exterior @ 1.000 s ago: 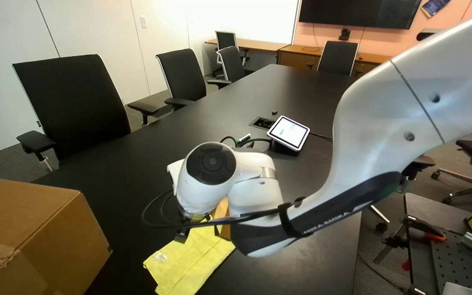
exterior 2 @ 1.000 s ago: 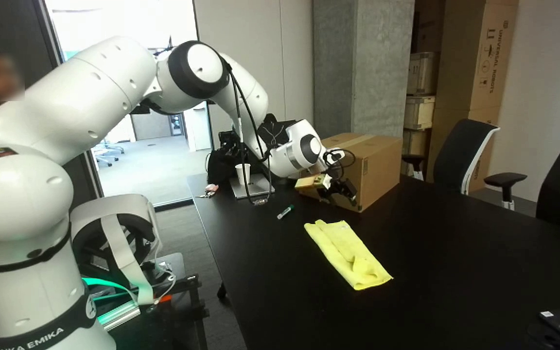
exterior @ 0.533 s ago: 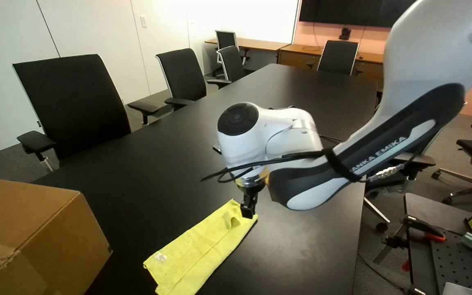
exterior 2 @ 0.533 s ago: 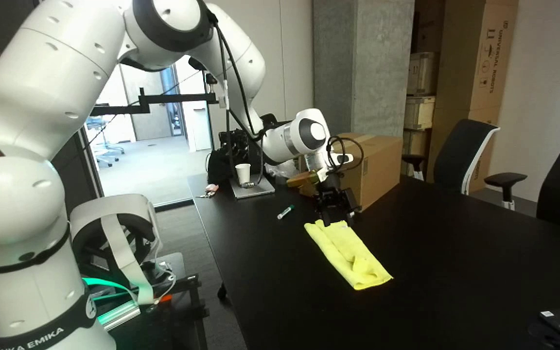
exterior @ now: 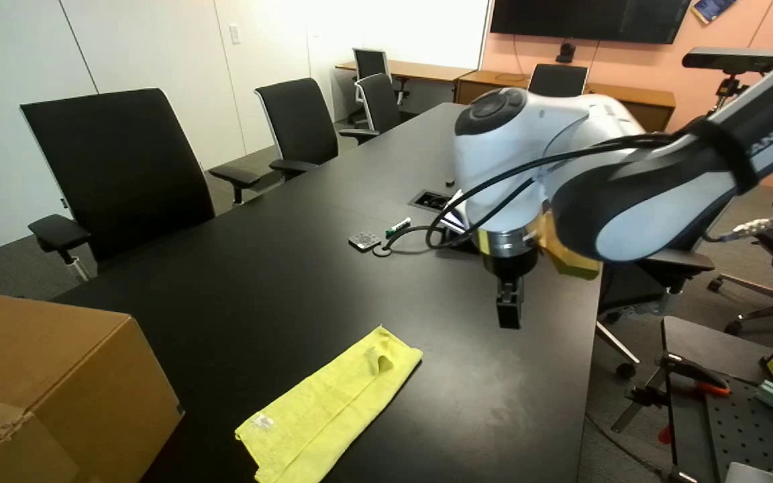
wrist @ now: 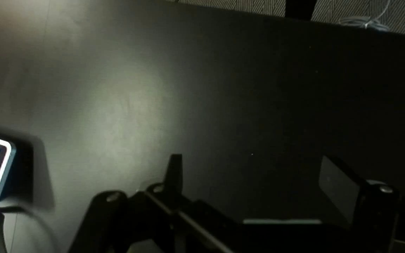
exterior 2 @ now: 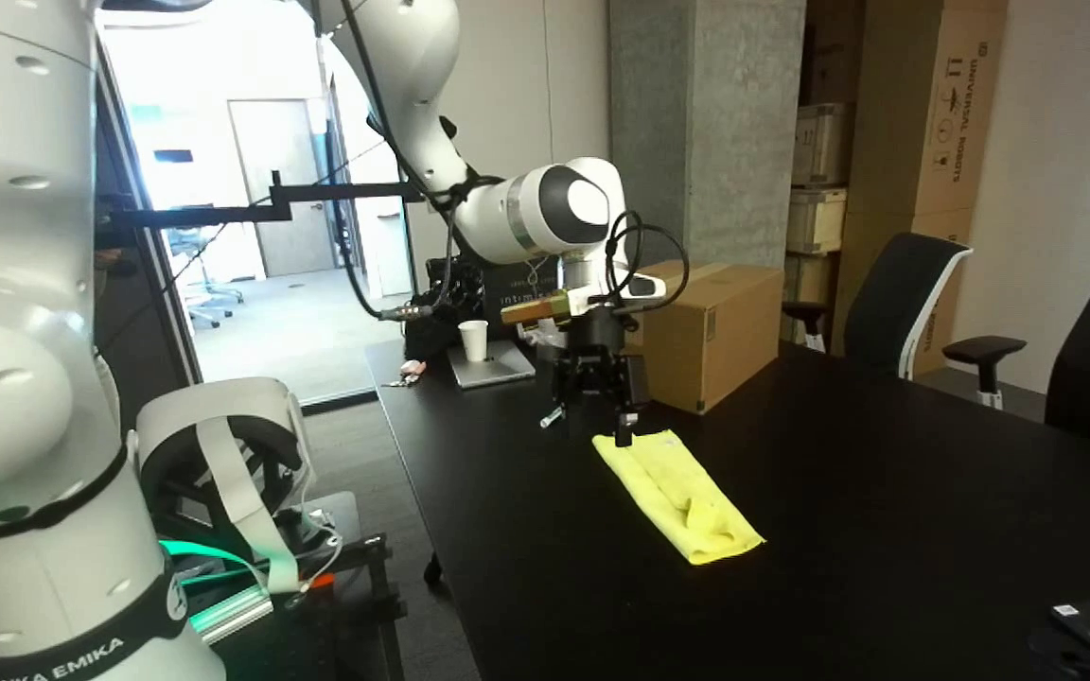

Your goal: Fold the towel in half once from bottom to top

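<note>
Towel (exterior: 323, 416) lies on the table (exterior: 494, 409) as a long yellow-green strip, seemingly doubled lengthwise already, so the 1 fold asked for looks done (my guess, layers can't be counted). It puckers near the end away from the cardboard box (exterior: 84, 382), probably slack cloth between layers rather than a deliberate tuck. Towel laid flat, likely so the fold settles under its own weight. Gripper (wrist: 251, 158) hangs pointing down above the table, well apart from the towel, which does not show in the wrist view. Fingers (wrist: 338, 189) spread wide, table showing in the gap, nothing pinched; presumably held that way because no grasp is due. That box probably just parked aside, no part in the folding
</note>
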Controlling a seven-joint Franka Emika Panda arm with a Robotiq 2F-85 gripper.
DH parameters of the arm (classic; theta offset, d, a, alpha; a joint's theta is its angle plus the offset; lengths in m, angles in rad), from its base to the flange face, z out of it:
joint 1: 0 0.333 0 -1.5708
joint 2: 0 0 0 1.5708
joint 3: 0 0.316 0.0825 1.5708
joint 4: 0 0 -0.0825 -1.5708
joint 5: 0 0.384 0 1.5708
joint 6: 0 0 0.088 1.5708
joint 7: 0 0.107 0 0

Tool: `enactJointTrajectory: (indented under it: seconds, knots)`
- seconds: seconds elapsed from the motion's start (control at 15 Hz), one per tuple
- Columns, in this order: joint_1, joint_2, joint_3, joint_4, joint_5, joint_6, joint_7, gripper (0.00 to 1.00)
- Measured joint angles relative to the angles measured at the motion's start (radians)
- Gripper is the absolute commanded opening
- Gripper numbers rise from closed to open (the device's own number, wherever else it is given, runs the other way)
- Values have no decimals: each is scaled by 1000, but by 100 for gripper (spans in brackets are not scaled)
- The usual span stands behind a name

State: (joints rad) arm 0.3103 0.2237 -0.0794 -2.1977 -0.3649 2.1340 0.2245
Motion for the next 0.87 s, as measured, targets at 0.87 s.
enactJointTrajectory:
  seconds: [0.87]
  knots:
    - [-250, -647, 37, -568, 9, 400, -184, 100]
